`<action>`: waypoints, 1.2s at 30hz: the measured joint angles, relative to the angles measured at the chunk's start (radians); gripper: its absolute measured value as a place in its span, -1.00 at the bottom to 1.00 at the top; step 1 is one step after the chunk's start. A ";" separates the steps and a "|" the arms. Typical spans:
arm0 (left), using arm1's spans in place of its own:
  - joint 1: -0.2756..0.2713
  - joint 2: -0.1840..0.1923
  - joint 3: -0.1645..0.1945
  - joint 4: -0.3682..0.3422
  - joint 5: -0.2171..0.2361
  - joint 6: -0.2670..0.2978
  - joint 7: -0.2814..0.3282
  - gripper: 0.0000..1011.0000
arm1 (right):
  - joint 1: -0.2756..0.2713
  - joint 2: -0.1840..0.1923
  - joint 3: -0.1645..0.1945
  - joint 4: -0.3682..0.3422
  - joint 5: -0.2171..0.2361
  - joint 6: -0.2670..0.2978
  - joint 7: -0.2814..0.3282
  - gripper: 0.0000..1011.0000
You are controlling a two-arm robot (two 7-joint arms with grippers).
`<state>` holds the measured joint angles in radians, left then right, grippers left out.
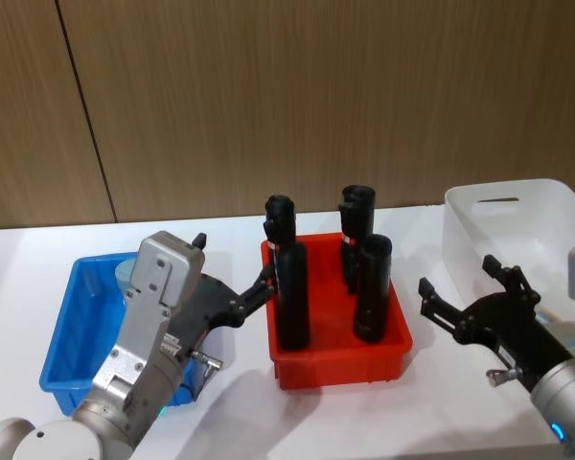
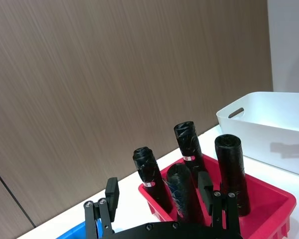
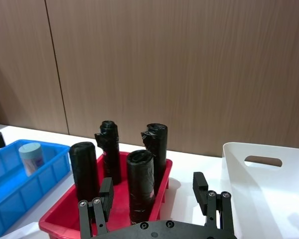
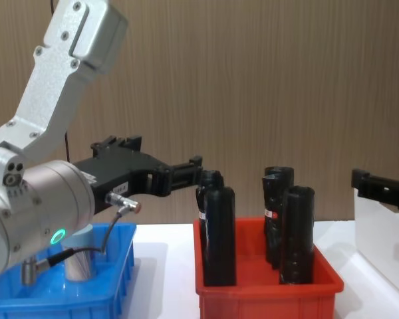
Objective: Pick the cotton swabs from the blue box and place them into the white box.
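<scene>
Left gripper (image 1: 232,266) hovers open, empty, beside your blue box (image 1: 62,316), where one swab jar (image 3: 31,157) stands (nothing lifted yet). Right gripper (image 1: 460,278) sits open beside the white box (image 1: 517,206). You've this jar's whole pick and drop left, I'd say.

Three containers sit in a row on the table (image 1: 240,412). The blue box (image 1: 62,335) is at the left, with one jar of cotton swabs (image 3: 31,158) standing toward its far side. A bin (image 1: 340,369) in the middle holds four upright black plastic rolls, two behind two. The white box (image 1: 460,240) is at the table's right edge.
</scene>
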<state>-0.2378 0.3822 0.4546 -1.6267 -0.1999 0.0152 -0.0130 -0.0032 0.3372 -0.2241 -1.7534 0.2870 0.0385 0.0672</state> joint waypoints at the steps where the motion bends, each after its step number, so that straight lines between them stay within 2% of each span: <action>1: 0.001 0.000 0.000 0.000 0.000 -0.002 0.001 0.99 | -0.005 0.000 -0.001 -0.005 0.000 -0.002 0.000 0.98; 24: 0.001 0.000 0.000 0.000 0.000 -0.002 0.002 0.99 | -0.006 -0.002 0.000 -0.005 0.001 -0.006 0.009 0.98; 33: 0.001 0.000 -0.001 0.001 -0.001 -0.001 0.002 0.99 | 0.031 -0.013 0.003 0.046 0.008 0.001 0.056 0.98; 36: 0.001 0.000 0.000 0.001 -0.001 -0.001 0.002 0.99 | 0.057 -0.022 0.003 0.084 0.014 0.008 0.086 0.98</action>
<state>-0.2372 0.3821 0.4542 -1.6262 -0.2005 0.0140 -0.0110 0.0537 0.3156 -0.2206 -1.6693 0.3009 0.0468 0.1532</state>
